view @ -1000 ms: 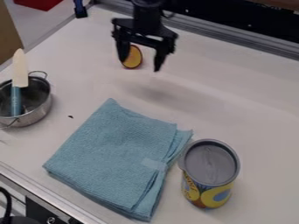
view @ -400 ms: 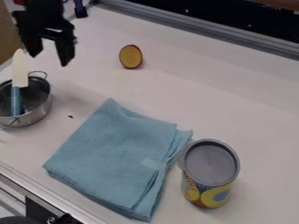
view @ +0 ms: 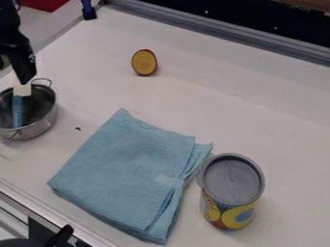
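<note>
The black gripper [view: 23,65] is over the white tabletop's [view: 219,106] left edge, by the pale blade of a spatula [view: 22,90]. I can't tell how wide it is or if it has hold of anything. The spatula leans in a round, shiny metal pot [view: 42,121], blue handle down, blade up toward the far side. A soft, folded blue cloth [view: 129,169] lies beside an upright round can [view: 233,193] with a smooth gray top.

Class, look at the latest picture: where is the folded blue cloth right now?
In the camera view, the folded blue cloth lies on the white surface left of centre, its right edge beside the can.
</note>
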Action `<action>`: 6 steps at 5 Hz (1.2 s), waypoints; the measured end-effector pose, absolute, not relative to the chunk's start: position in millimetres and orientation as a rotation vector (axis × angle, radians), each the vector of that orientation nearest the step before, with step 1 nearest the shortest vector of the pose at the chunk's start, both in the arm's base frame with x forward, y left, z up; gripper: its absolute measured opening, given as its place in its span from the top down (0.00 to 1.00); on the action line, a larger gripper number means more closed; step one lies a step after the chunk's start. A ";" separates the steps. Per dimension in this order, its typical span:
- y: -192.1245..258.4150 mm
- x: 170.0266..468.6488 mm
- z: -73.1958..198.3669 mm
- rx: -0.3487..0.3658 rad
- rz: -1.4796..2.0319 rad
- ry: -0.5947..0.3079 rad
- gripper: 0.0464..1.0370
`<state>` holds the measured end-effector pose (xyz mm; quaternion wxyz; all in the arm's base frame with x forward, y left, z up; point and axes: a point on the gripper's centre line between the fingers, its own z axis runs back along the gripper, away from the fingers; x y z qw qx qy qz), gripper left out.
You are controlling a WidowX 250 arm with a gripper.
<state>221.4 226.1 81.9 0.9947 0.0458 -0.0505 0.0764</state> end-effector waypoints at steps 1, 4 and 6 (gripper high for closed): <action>233.3 210.9 68.5 0.070 0.167 -0.071 0.04; 224.5 200.1 37.8 0.107 0.213 -0.063 0.04; 219.1 202.9 24.1 0.164 0.270 -0.113 0.04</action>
